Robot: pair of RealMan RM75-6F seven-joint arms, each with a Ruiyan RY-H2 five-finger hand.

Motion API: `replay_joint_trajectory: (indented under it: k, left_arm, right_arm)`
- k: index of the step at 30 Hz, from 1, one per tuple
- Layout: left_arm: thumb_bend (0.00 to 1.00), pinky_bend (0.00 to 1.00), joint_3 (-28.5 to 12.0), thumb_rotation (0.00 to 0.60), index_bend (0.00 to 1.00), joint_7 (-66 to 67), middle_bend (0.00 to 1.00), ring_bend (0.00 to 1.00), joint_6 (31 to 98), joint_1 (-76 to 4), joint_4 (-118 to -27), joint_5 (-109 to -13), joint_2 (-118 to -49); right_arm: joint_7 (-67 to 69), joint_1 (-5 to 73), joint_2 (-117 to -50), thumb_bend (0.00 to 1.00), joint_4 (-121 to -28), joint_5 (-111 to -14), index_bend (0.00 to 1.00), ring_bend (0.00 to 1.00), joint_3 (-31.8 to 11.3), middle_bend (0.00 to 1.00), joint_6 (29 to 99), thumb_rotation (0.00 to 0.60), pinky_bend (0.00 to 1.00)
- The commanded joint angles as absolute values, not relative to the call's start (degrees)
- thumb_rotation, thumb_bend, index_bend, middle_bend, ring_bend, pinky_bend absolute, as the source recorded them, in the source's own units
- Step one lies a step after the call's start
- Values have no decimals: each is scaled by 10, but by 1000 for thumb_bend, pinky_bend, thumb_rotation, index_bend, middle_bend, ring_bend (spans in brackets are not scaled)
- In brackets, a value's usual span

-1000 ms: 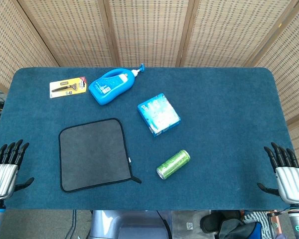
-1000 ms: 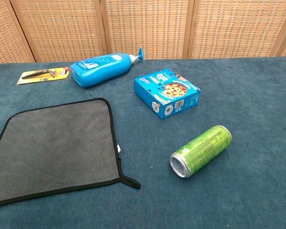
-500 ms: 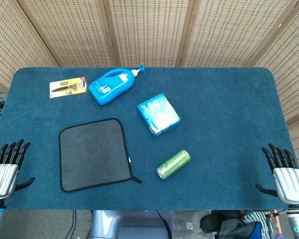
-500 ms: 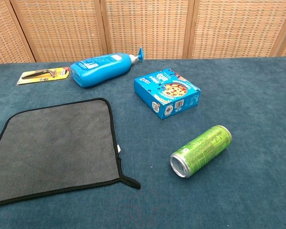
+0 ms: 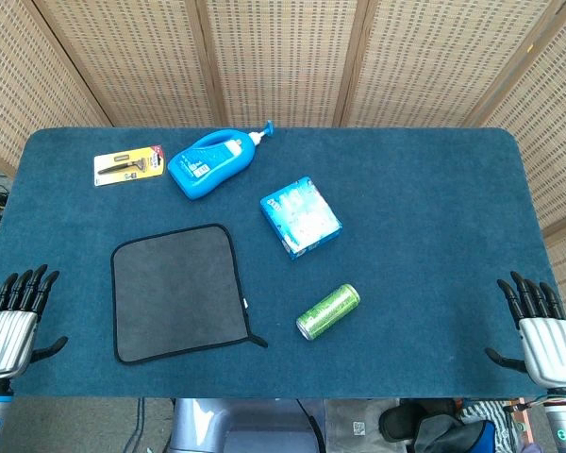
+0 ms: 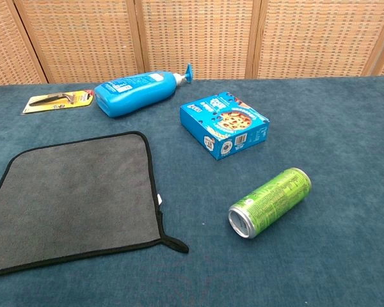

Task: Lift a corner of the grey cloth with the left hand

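Cloth (image 5: 179, 293) lying flat at front left of worktop (image 5: 434, 189); can (image 5: 327, 311) to its right; box (image 5: 300, 216) behind can; bottle (image 5: 210, 163) and card (image 5: 128, 164) at back left.

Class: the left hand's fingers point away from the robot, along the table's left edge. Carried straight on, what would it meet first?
Probably nothing: the left hand passes left of the grey cloth over bare table, though its height is unclear.

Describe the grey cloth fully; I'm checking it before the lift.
The grey cloth is roughly square, of soft, matte fabric with a black stitched edge. A small black loop sticks out at its near right corner, and a small white tag shows on the right edge. It lies flat and unfolded on the blue table, left of the green can. Neither hand touches it.
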State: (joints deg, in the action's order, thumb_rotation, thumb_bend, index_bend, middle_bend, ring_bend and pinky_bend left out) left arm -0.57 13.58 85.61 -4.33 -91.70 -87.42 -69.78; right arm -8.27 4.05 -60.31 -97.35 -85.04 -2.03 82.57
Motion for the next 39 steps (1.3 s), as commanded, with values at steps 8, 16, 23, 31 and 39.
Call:
replay_joint_trajectory:
  k: [8, 16, 23, 31, 39]
  left_arm:
    - [119, 0, 8, 600, 0, 117, 0, 0, 853, -50, -920, -909, -702]
    - [121, 0, 32, 600, 58, 100, 0, 0, 833, -58, -911, -938, -703]
    - [123, 0, 55, 600, 224, 93, 0, 0, 808, -62, -886, -953, -706]
    - [127, 0, 59, 600, 261, 100, 0, 0, 797, -66, -857, -955, -719]
    - [150, 0, 65, 600, 266, 115, 0, 0, 776, -71, -795, -957, -770]
  right_arm:
    - [-79, 39, -602, 0, -973, -848, 0, 0, -22, 0, 828, 600, 0]
    - [-77, 39, -601, 0, -974, -848, 0, 0, -23, 0, 829, 600, 0]
    - [-74, 37, -600, 0, -974, -850, 0, 0, -24, 0, 833, 600, 0]
    - [-72, 36, -600, 0, -975, -851, 0, 0, -25, 0, 836, 600, 0]
    - [-69, 36, -600, 0, -974, -851, 0, 0, -27, 0, 839, 600, 0]
